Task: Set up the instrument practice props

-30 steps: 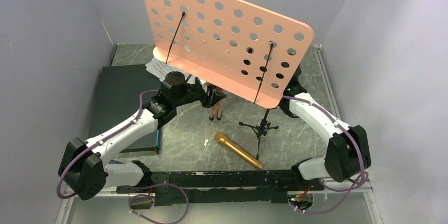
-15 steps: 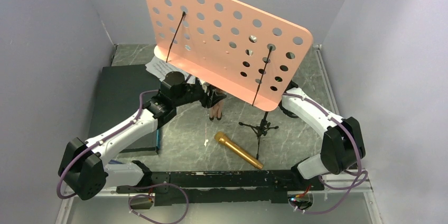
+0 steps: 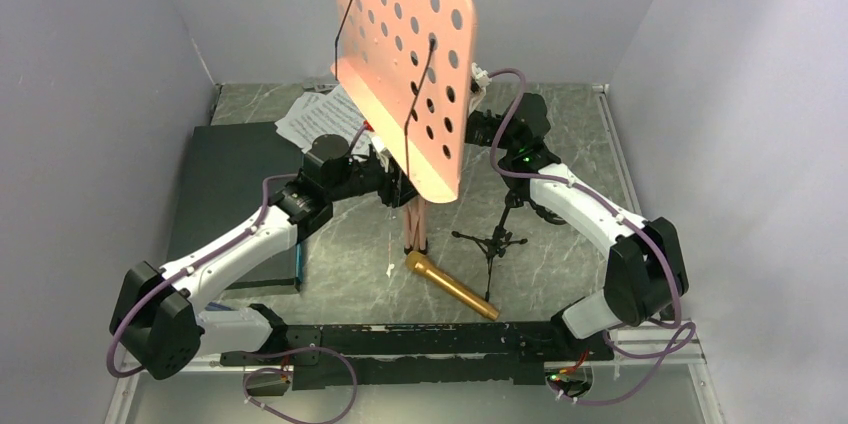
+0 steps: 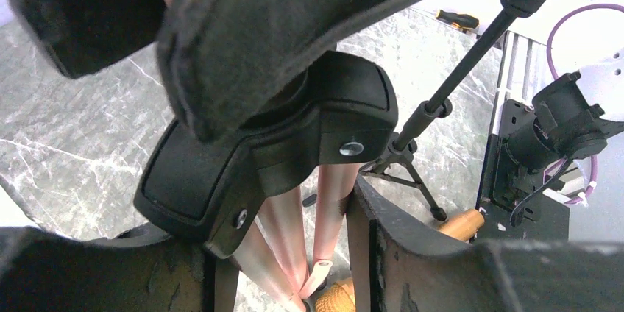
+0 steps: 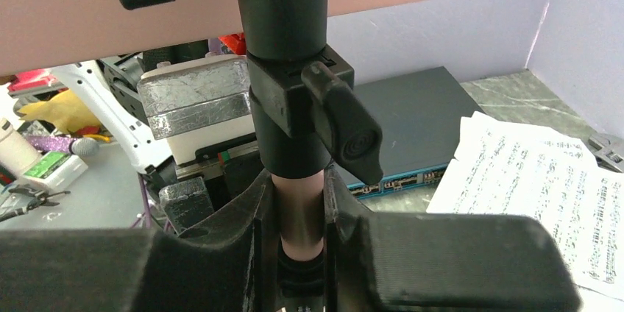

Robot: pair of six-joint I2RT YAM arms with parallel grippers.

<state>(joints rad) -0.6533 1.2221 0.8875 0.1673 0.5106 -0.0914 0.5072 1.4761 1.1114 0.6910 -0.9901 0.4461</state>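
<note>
Moved since 1 second ago: the pink music stand (image 3: 404,54) has swung round, so its perforated desk now shows narrow at upper centre of the top view, where it earlier spread broadside across the frame. The right hand (image 3: 478,130) has barely moved, and now shows just right of the desk.

1. Music stand: upright, desk tilted, 2 black retainer wires across its face. The pink legs (image 3: 413,229) are folded together, and their feet end just beside the microphone head.
2. Left hand (image 3: 400,184): at centre of the top view, clenched on the stand's legs just below the black hub where they join, as the left wrist view shows.
3. Right hand: grasping the stand's pink post, 1 finger on each side and touching it, just under the black clamp collar with its knob (image 5: 346,132).
4. Sheet-music pages (image 3: 320,116): flat on the worktop (image 3: 350,244), upper left of centre, just beside the far corner of the dark case (image 3: 225,194).
5. Microphone (image 3: 450,286): gold, lying flat at lower centre, head toward upper left.
6. Mic stand (image 3: 492,240): small, black, upright on spread tripod legs, between the microphone and the right arm.
7. Case: flat at left, partly under the left arm.
</note>
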